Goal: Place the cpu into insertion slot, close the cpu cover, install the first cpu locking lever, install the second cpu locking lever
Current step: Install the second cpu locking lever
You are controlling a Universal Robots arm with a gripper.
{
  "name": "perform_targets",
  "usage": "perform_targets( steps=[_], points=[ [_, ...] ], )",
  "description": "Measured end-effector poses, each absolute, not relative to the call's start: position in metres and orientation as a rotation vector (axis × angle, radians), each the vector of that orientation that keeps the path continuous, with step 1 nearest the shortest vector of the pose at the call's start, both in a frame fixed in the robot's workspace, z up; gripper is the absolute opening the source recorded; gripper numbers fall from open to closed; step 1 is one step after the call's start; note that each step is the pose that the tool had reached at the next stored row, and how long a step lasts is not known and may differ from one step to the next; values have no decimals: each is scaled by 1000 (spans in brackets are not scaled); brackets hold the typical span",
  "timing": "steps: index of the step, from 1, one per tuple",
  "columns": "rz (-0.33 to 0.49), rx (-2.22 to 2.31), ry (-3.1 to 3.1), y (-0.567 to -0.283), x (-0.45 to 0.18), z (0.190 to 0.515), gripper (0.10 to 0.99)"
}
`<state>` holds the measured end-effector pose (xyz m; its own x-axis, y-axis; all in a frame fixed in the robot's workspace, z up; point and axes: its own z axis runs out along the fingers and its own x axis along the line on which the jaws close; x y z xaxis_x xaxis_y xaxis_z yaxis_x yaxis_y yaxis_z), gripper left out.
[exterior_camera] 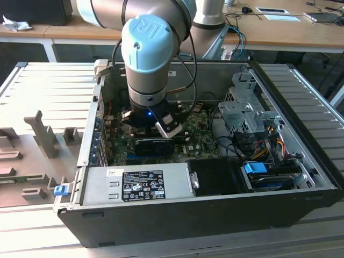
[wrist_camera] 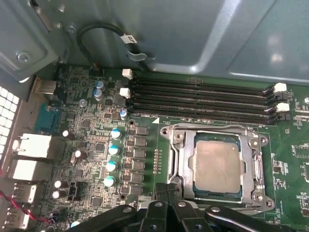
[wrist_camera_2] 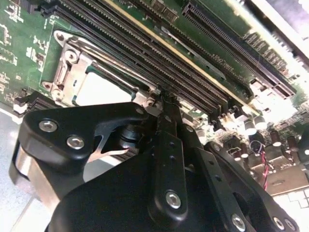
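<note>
Green motherboard [wrist_camera: 96,159], memory slots [wrist_camera: 203,101] — cpu [wrist_camera: 217,164] seated

We saw the computer case [exterior_camera: 215,215] lying open on the tabletop [exterior_camera: 48,86], with the motherboard [exterior_camera: 196,129] flat inside it. The arm [exterior_camera: 148,48] reached down into the case, its end effector [exterior_camera: 153,126] just above the motherboard. The power supply [exterior_camera: 137,183] sat along the case's near wall, and the drive cage [exterior_camera: 242,110] stood toward the exterior view's right. In the first wrist view, the cpu [wrist_camera: 217,163] lay in the insertion slot [wrist_camera: 186,162], with the cpu cover [wrist_camera: 253,159] down around it. 4 memory slots [wrist_camera: 203,99] ran beside the insertion slot, between it and the case wall. The end effector [wrist_camera: 167,191] was just beside the insertion slot's rim.
</note>
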<state>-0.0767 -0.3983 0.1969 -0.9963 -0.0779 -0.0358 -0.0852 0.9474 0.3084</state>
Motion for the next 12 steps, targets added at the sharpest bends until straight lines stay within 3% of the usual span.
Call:
perform_targets(
  steps=[12],
  points=[
    [489, -129, 3078, -398, -77, 218, 106]
  ],
)
